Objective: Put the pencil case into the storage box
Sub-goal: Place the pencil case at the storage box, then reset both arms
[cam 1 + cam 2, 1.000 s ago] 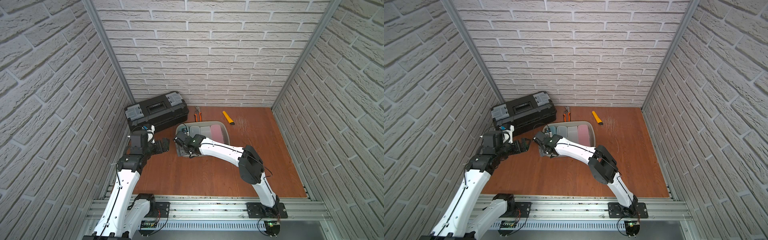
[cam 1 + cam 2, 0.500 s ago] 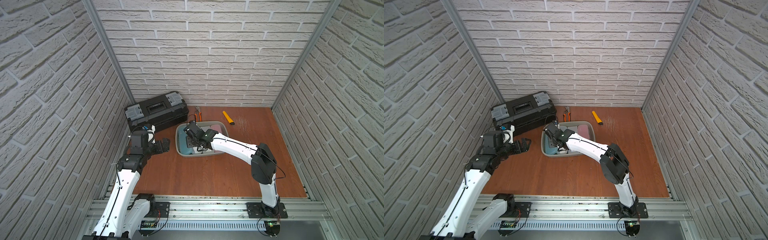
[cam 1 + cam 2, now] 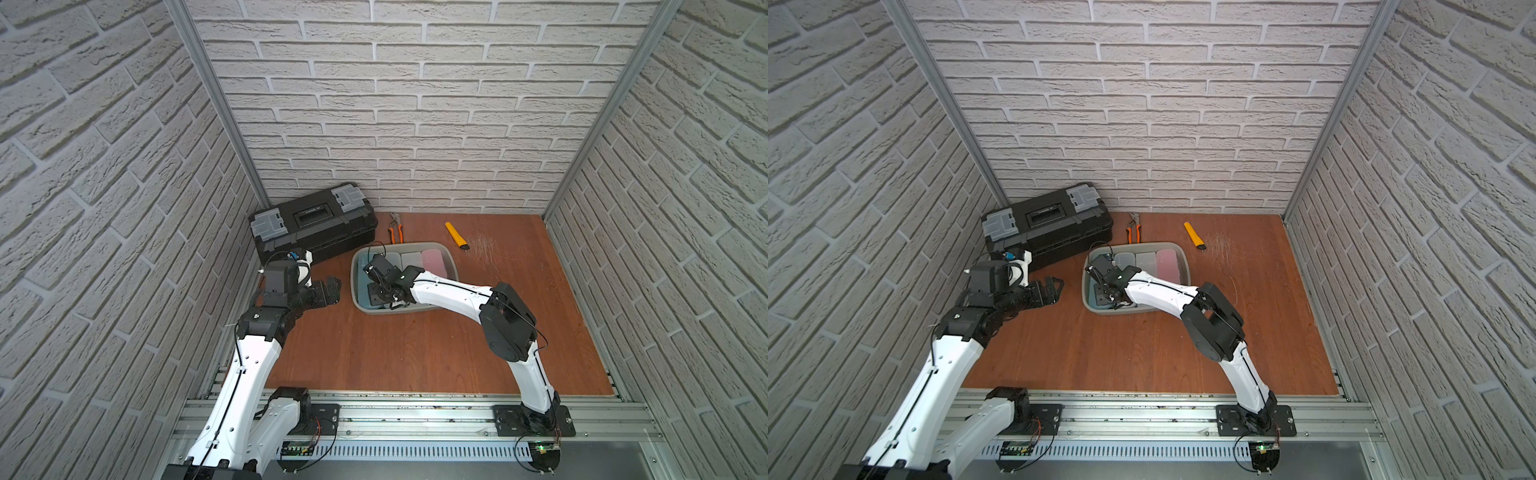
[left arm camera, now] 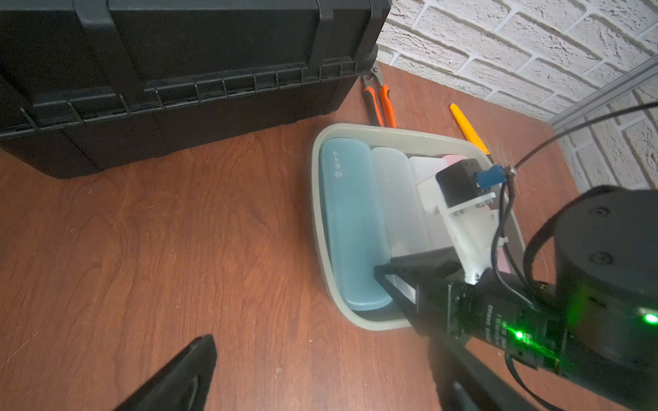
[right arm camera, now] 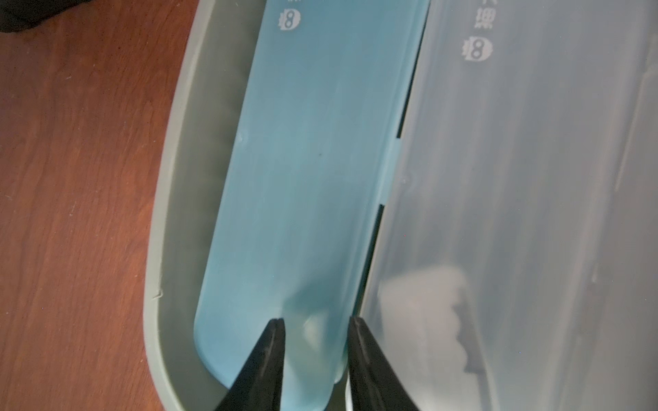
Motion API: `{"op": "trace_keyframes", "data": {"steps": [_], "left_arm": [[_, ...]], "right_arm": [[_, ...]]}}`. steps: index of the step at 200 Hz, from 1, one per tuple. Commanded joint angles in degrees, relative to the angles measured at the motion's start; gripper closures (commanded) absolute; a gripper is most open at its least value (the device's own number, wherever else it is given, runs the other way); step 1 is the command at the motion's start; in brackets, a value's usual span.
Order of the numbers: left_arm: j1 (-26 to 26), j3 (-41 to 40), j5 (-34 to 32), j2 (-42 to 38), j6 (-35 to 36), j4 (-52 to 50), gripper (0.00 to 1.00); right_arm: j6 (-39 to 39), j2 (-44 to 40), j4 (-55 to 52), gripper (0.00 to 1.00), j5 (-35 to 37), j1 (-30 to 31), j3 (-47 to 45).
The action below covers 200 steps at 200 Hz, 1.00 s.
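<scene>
- Nearest: left hand (image 3: 333,291) spread wide over the table (image 3: 395,353), left of the storage box (image 4: 316,213).
- Next: right hand (image 5: 317,322) narrow, fingers close together above the near end of the pencil case (image 4: 350,227).
- The blue pencil case lies flat inside the storage box, along its left wall, beside a clear case (image 4: 398,199).
- Far: toolbox (image 3: 313,224), pliers (image 3: 395,230), yellow knife (image 3: 456,236).

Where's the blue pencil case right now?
In the left wrist view, the blue pencil case lies inside the storage box, along its wall on the black toolbox side, beside the clear case.
</scene>
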Motion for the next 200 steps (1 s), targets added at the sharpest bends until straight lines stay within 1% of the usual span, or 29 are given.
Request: {"op": "trace_keyframes", "data": {"steps": [1,26,39,51,65,72,91,114,131,138,143,151,167,181,200], "left_arm": [[-0.3,0.5,-0.7,0.0,0.9,0.8,0.01],[-0.6,0.4,-1.2,-0.1,1.1,0.8,0.02],[-1.0,0.4,-1.5,0.0,1.4,0.8,0.01],[-1.8,0.4,-2.2,0.0,1.7,0.8,0.01],[-3.1,0.4,-3.6,0.4,2.2,0.5,0.02],[-4.0,0.4,-4.5,0.6,2.4,0.3,0.01],[-6.4,0.5,-7.4,0.8,2.9,0.0,0.02],[-8.4,-1.0,-12.1,-0.9,2.9,1.3,0.01],[-9.3,-3.4,-17.1,-3.6,1.5,4.1,0.02],[-9.4,-4.5,-19.3,-4.5,0.1,5.4,0.02],[-9.5,-5.2,-20.3,-4.8,-0.4,6.4,0.02],[-9.4,-6.4,-20.6,-5.2,0.2,8.9,0.02],[-9.7,-10.1,-21.1,-6.3,2.0,15.9,0.01],[-10.0,-15.1,-22.1,-7.9,4.9,25.2,0.02],[-10.5,-20.6,-27.6,-8.5,11.7,35.6,0.02]], "right_arm": [[-1.1,-1.9,1.8,0.67,0.6,0.7,-0.1],[-3.0,-5.1,2.1,0.63,3.4,0.6,-0.8],[-4.6,-7.3,2.5,0.58,4.8,0.6,-1.0],[-5.9,-9.4,2.7,0.48,6.9,0.6,-1.3],[-7.2,-13.7,4.1,0.31,10.0,0.4,-3.2],[-7.7,-15.9,5.2,0.25,11.8,0.3,-4.8],[-8.8,-22.7,8.4,0.13,17.8,-0.1,-11.0],[-11.3,-32.4,13.0,0.01,28.1,-0.9,-21.5],[-13.1,-39.8,15.2,0.00,35.9,-2.1,-30.2],[-12.3,-42.6,14.7,0.01,39.8,-2.8,-33.3],[-11.5,-44.5,13.6,0.01,42.9,-3.6,-35.2],[-11.2,-47.6,12.6,0.01,45.4,-5.2,-38.3],[-13.5,-53.9,13.6,0.01,46.3,-9.3,-45.3],[-17.6,-58.5,15.3,0.01,46.1,-13.2,-51.0],[-22.3,-62.8,18.3,0.01,44.9,-18.1,-57.8]]}}
